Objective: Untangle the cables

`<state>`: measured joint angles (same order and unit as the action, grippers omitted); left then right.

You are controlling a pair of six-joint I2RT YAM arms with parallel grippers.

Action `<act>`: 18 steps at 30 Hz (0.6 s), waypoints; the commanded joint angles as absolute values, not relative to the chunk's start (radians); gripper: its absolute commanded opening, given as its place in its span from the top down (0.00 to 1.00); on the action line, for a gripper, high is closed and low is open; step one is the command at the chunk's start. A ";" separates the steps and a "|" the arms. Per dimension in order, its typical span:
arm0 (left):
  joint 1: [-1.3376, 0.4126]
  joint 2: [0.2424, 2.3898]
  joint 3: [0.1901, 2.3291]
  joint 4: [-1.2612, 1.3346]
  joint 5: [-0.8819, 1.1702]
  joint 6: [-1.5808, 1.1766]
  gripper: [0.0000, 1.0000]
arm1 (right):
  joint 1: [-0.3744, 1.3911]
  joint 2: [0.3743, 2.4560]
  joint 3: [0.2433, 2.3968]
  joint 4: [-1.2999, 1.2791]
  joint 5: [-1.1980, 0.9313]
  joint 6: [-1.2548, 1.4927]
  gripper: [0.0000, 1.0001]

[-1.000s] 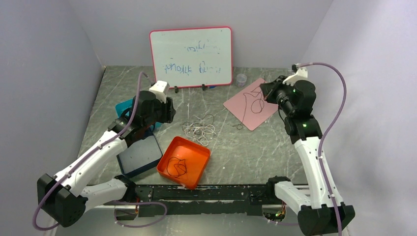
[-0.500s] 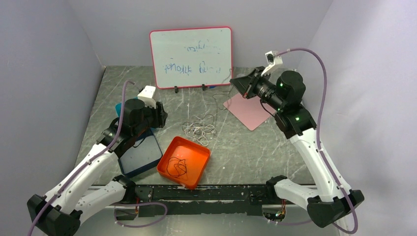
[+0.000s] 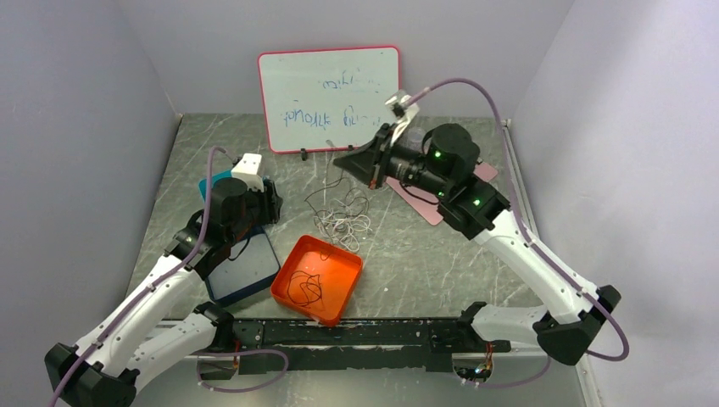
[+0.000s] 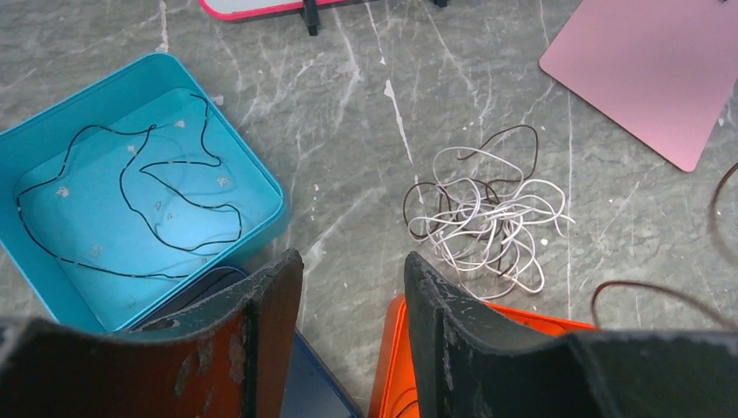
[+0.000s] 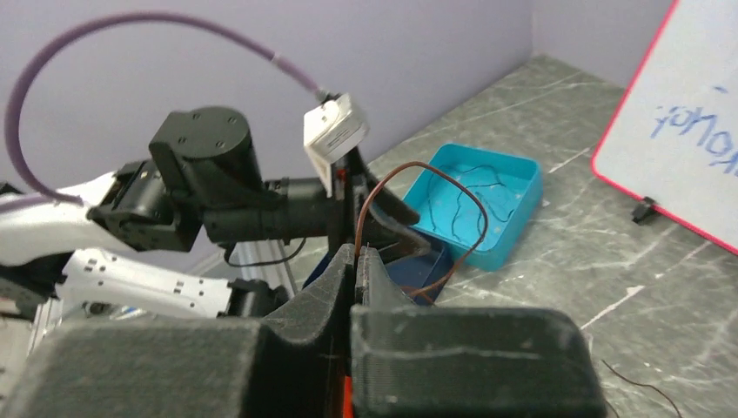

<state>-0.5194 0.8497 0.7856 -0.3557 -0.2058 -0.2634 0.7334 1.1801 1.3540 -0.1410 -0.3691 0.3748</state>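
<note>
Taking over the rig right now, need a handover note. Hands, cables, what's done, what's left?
Left hand: open, empty, hovering over the table near the trays.
Right hand: shut on a brown cable, lifted above the table's middle. I cannot tell whether its hanging end is clear of the tangle.
Done: one black cable lies alone in the teal tray, and another dark cable lies in the orange tray.
Left: set the brown cable down in the orange tray, then separate the white and brown tangle on the table.
</note>
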 commanded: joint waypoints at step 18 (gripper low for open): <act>-0.512 0.819 0.781 -0.348 -0.295 -0.287 0.48 | 0.871 1.201 1.134 -0.045 -0.504 0.319 1.00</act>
